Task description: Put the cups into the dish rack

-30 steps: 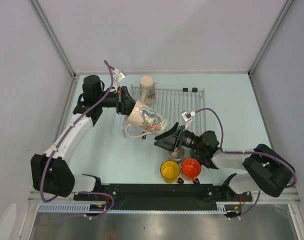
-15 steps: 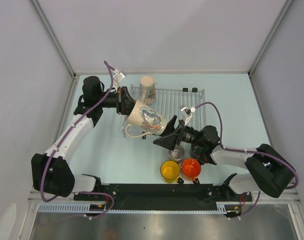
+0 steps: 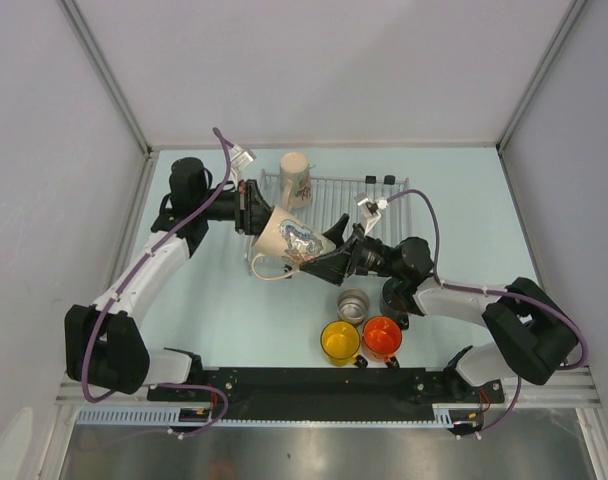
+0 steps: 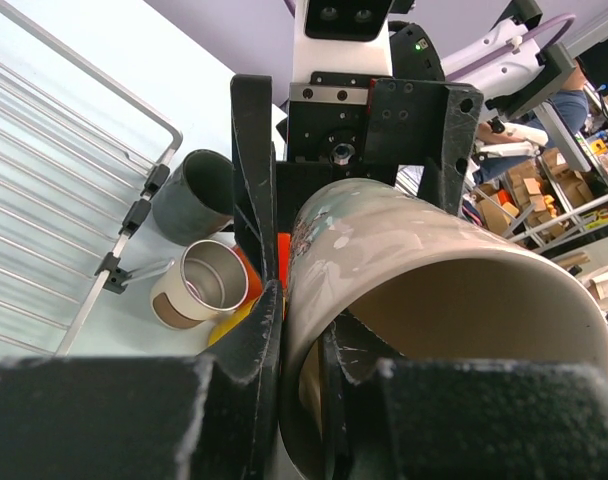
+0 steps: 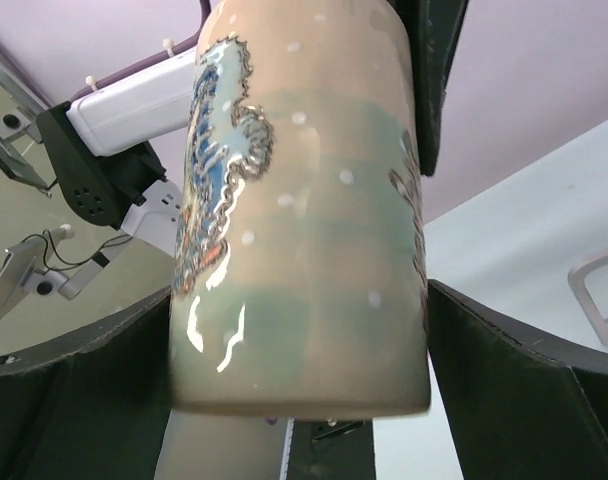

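My left gripper [image 3: 256, 212] is shut on the rim of the patterned cream cup [image 3: 292, 240], one finger inside and one outside [image 4: 254, 330]. It holds the cup tilted above the near-left corner of the dish rack [image 3: 359, 200]. My right gripper [image 3: 329, 258] is open, with its jaws on either side of the cup's base [image 5: 304, 200]. A second cream cup [image 3: 297, 178] stands on the rack's far-left corner. The steel cup [image 3: 353, 303], yellow cup [image 3: 339, 341] and orange cup [image 3: 382, 338] stand on the table near the front. The dark cup [image 4: 194, 195] stands by the rack's corner.
The right arm [image 3: 454, 300] reaches across the table over the rack's near edge. Grey walls close in the left, right and back. A black rail [image 3: 324, 382] runs along the near edge.
My right gripper has moved up and left from above the steel cup and now straddles the base of the patterned cup. The left gripper still holds the cup, in almost the same place.
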